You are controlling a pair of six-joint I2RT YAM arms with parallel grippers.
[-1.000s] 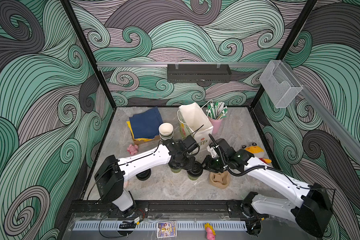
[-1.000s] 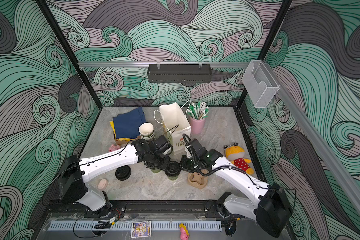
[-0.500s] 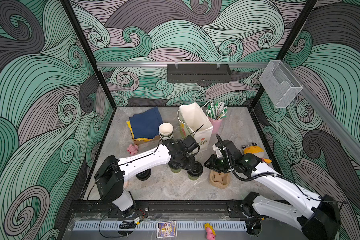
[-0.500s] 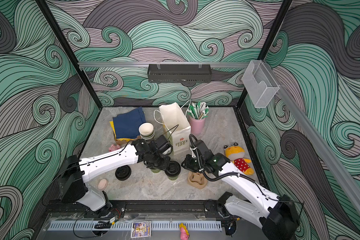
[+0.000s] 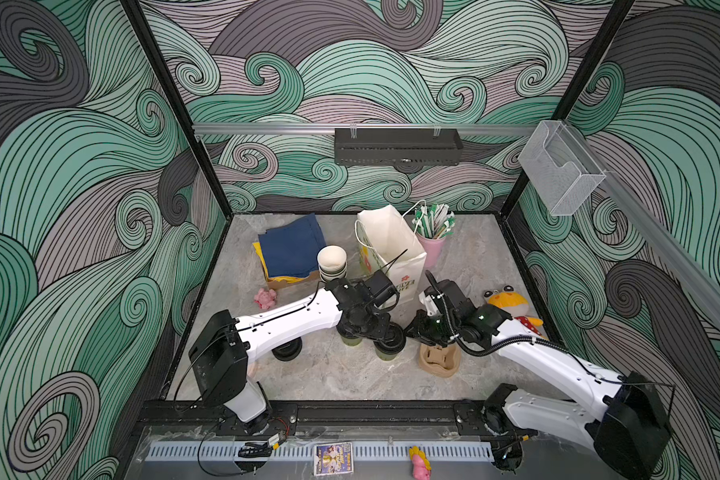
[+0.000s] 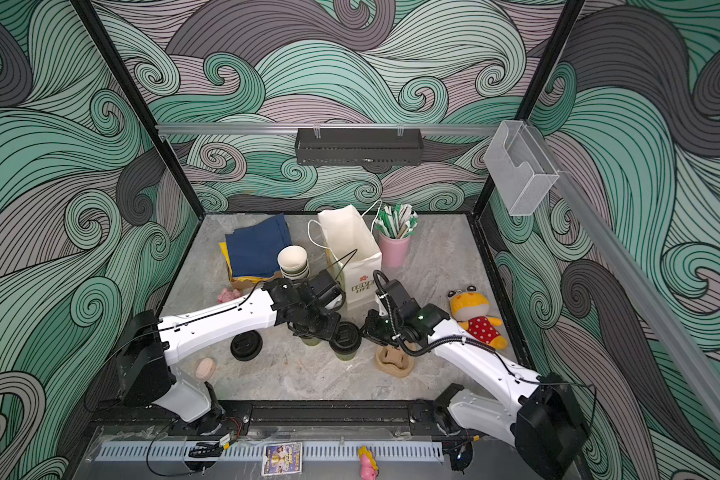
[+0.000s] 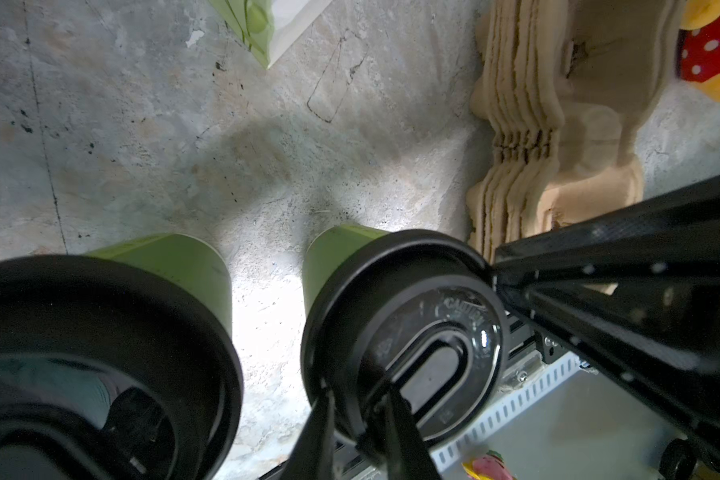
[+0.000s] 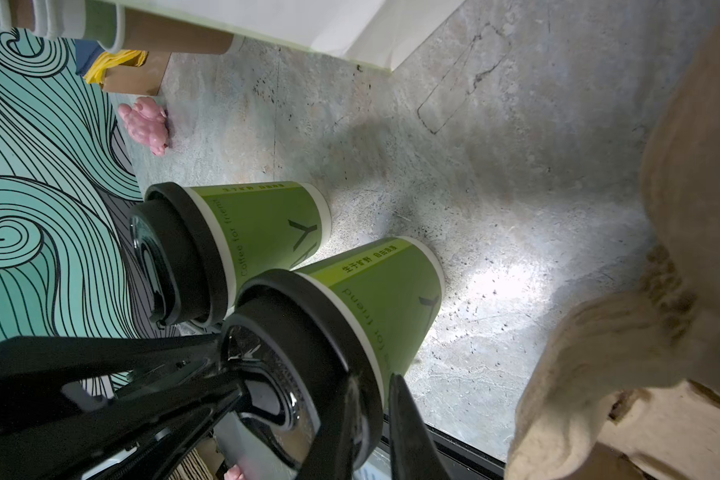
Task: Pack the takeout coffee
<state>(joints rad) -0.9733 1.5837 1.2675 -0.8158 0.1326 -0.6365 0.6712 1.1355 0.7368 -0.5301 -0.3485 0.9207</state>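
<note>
We are pinching the lid of one cup at its rim with the left gripper, jaws narrow, likely steadying it for seating. The right gripper is straddling the same rim (biting or merely close, we cannot tell). This and the other cup are standing on the table, near the carrier, not yet packed.

Centre, both top views: the left claw hides most of the left-hand cup. Finger contact on the right-hand cup is too small to resolve.
</note>
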